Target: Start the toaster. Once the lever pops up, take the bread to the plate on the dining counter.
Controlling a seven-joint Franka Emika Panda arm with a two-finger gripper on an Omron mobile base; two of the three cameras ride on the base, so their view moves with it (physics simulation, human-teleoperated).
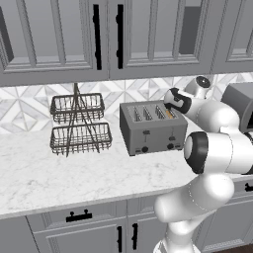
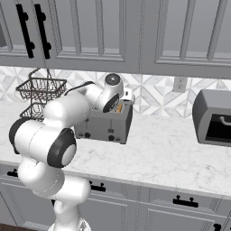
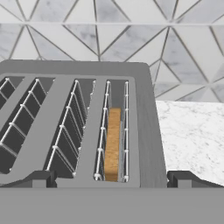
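Note:
The grey four-slot toaster (image 1: 153,129) (image 2: 104,125) stands on the marble worktop against the tiled wall. The bread (image 3: 113,144) sits upright in its rightmost slot, its tan edge showing in the left base view (image 1: 169,113) and in the right base view (image 2: 119,108). Two black levers (image 1: 146,132) and two knobs are on the toaster's front. My gripper (image 3: 113,179) hovers just above that slot, open, with a fingertip on each side of the toaster's right end and nothing between them. My hand (image 1: 177,101) is over the toaster's right end. The plate and the dining counter are out of view.
A two-tier wire basket rack (image 1: 77,123) (image 2: 40,92) stands left of the toaster. A darker grey rounded appliance (image 2: 214,117) (image 1: 242,104) sits to the right. Wall cabinets hang overhead. Bare marble (image 2: 167,149) lies in front of and to the right of the toaster.

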